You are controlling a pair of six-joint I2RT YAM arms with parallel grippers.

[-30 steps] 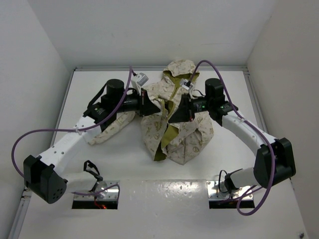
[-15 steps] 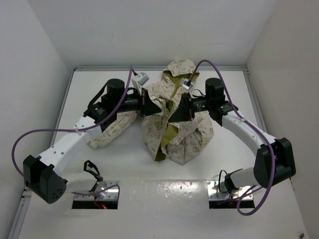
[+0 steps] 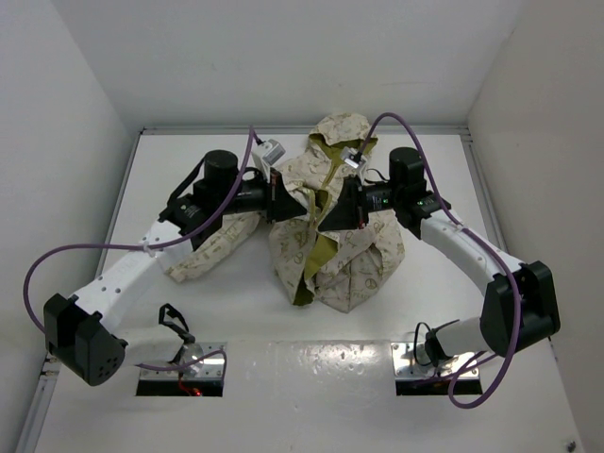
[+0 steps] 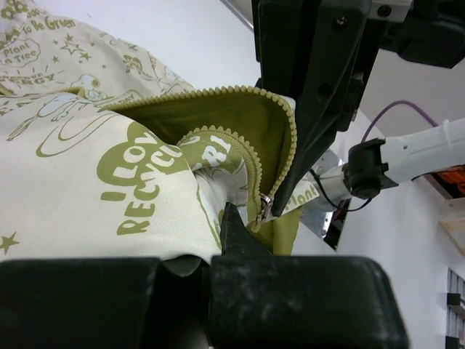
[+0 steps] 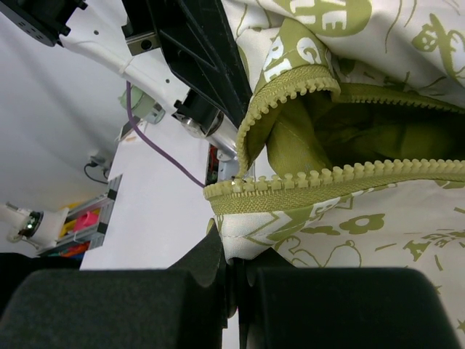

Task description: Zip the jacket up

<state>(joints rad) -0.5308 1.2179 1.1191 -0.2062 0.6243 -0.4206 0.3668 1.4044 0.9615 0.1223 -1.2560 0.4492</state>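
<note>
**Q:** What lies on the white table?

**A:** The jacket, heaped mid-table between the two arms. Its hood points away from the bases and its front hangs open on olive lining.

**Q:** And the pincers?

**A:** The left gripper is pressed together at one front edge. It seems to nip the fabric there, though the close wrist view leaves that uncertain. The right gripper pinches the bottom corner of the facing zipper strip.

**Q:** The zipper itself?

**A:** The toothed edges are apart. The slider sits just beside the left fingertips.
</note>
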